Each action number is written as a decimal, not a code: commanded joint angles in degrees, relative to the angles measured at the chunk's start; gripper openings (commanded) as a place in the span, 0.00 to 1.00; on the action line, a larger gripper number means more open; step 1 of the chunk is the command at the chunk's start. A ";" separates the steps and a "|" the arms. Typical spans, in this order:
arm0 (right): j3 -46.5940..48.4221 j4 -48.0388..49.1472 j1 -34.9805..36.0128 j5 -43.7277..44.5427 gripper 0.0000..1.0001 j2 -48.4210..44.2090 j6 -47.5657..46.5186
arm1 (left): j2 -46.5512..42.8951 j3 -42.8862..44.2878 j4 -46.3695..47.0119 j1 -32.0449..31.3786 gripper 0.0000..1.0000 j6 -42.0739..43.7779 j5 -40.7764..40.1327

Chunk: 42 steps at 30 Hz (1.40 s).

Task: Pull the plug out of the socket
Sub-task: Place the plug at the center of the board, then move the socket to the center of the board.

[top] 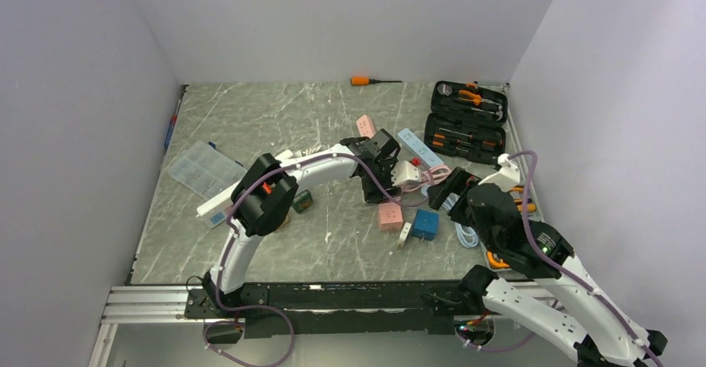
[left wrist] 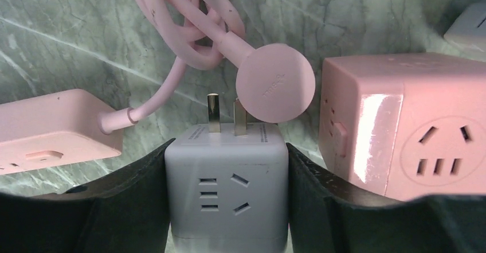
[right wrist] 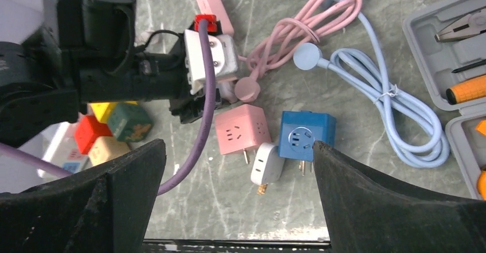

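Observation:
My left gripper [left wrist: 226, 207] is opening around a pale grey cube socket [left wrist: 226, 184], one finger on each side. The cube's two metal prongs [left wrist: 213, 112] point away and stand bare. A round pink plug [left wrist: 275, 90] on a bundled pink cable [left wrist: 189, 29] lies just past the prongs and overlaps one of them. I cannot tell whether they touch. In the top view the left gripper [top: 395, 170] is around the cube [top: 407, 174] mid-table. The cube also shows in the right wrist view [right wrist: 224, 61], with the pink plug [right wrist: 247, 88] beside it. My right gripper [right wrist: 238, 195] is open and empty, above the table's near right part [top: 449, 187].
A pink power strip [left wrist: 51, 129] lies left of the cube and a pink cube socket [left wrist: 412, 127] right of it. A blue cube socket [right wrist: 302, 135], a white plug [right wrist: 267, 162] and a coiled blue cable [right wrist: 390, 109] lie nearby. An open tool case [top: 466, 119], a clear box [top: 203, 169] and coloured blocks [right wrist: 109, 124] are around.

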 commanded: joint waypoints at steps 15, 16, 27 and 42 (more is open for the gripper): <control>5.21 10.58 0.05 -2.45 1.00 8.93 -12.09 | -14.96 17.78 -21.36 11.92 0.99 -14.27 3.47; 5.00 12.51 0.05 -3.53 1.00 9.32 -13.79 | -16.79 17.84 -22.67 13.07 0.99 -13.53 1.13; 14.78 19.79 0.07 -15.06 1.00 33.10 -23.07 | -37.05 -4.20 -23.71 38.52 0.99 -13.02 11.21; 21.62 27.80 12.40 -16.07 0.95 54.65 -31.03 | -46.70 -21.67 -29.67 61.89 0.99 1.46 17.85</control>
